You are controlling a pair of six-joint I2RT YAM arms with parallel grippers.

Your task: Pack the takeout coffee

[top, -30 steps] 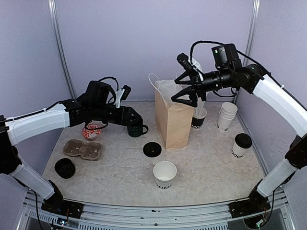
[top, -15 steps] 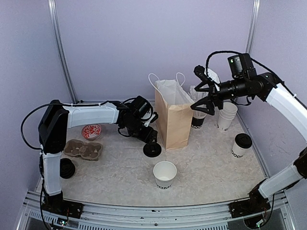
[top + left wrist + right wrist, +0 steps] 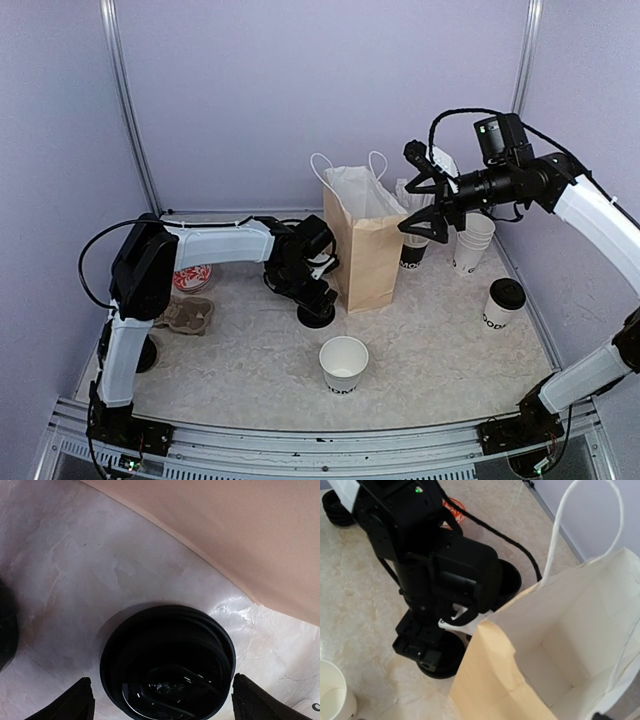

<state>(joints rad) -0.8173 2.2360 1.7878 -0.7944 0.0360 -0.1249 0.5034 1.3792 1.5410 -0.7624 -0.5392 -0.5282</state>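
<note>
A: What is carried by the table (image 3: pixel 450 340)?

B: A brown paper bag (image 3: pixel 362 250) with white handles is stood upright toward the back edge, near the middle. Its mouth is open, and a white lining is seen in the right wrist view.

A: How are the claws held?

B: The right gripper (image 3: pixel 425 212) is held in the air just right of the bag's mouth, jaws spread wide, with nothing between them. The left gripper (image 3: pixel 316 302) is lowered to the table just left of the bag's foot, its jaws also parted wide.

A: What else is set out?

B: A cardboard cup carrier (image 3: pixel 188 314) is laid near the left edge, partly hidden by the left arm. A stack of lidless white cups (image 3: pixel 472 243) is placed toward the back right corner.

A: Where is the takeout coffee (image 3: pixel 503 302) found?

B: It is stood upright near the right edge, lidded in black and lettered, outside the bag and well apart from both grippers. A single lidless cup (image 3: pixel 343 362) is stood near the middle of the front edge.

A: And between the left fingertips (image 3: pixel 82 700)?

B: A black lid (image 3: pixel 167 670) is laid flat on the table, one fingertip on each side. Whether its rim is touched cannot be told.
</note>
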